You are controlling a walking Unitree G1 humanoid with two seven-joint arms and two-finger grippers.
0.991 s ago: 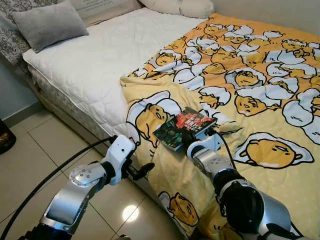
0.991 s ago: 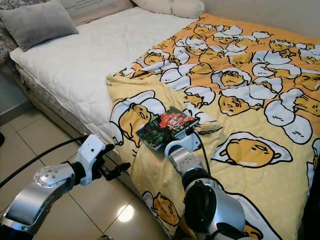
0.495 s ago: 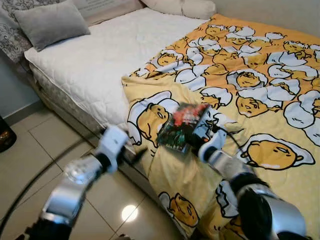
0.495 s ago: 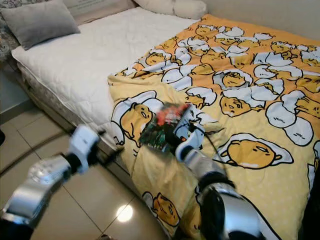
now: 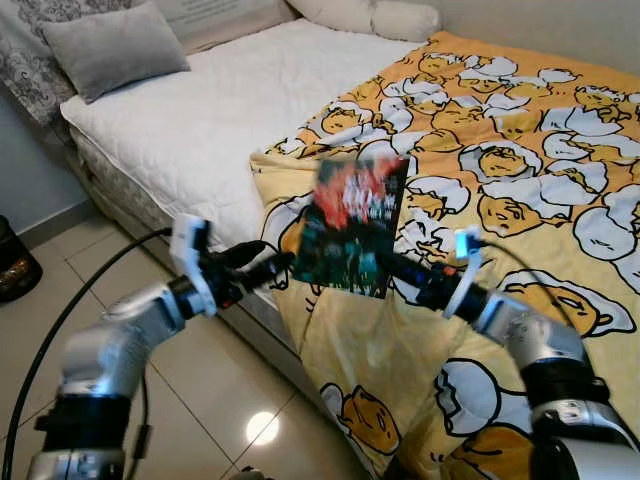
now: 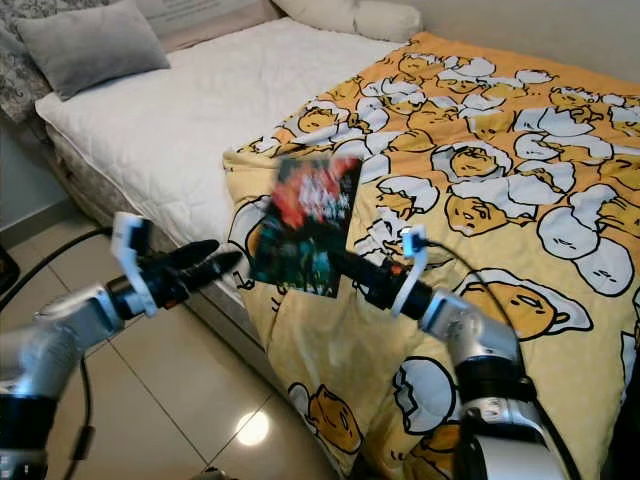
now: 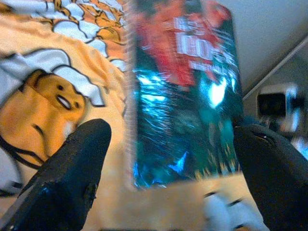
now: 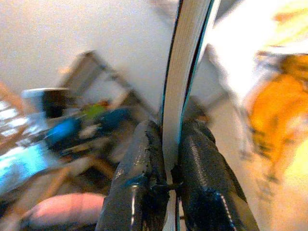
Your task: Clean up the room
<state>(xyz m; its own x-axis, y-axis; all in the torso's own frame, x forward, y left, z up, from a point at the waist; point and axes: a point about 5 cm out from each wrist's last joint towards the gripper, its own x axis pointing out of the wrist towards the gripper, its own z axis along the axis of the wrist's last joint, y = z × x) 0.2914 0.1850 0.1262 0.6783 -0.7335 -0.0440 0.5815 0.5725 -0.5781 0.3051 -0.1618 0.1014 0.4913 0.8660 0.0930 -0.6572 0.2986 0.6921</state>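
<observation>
A book (image 5: 350, 225) with a red and dark green cover stands upright in the air above the front edge of the bed. My right gripper (image 5: 397, 272) is shut on its right edge; the right wrist view shows both fingers (image 8: 139, 183) pressed on the pale page block of the book (image 8: 188, 67). My left gripper (image 5: 262, 268) is open and points at the book from the left, just short of it. In the left wrist view its fingers (image 7: 72, 173) are spread wide with the book (image 7: 183, 91) ahead between them.
A yellow cartoon-egg blanket (image 5: 520, 170) covers the right of the bed and hangs over its front edge. White mattress (image 5: 210, 110) and a grey pillow (image 5: 115, 45) lie at the left. A tiled floor (image 5: 60, 290) lies below, with a dark object (image 5: 12, 262) at the far left and a black cable (image 5: 70, 320).
My right gripper has lifted the book off the blanket and stood it upright. My left arm has risen and its gripper has swung in toward the book.
</observation>
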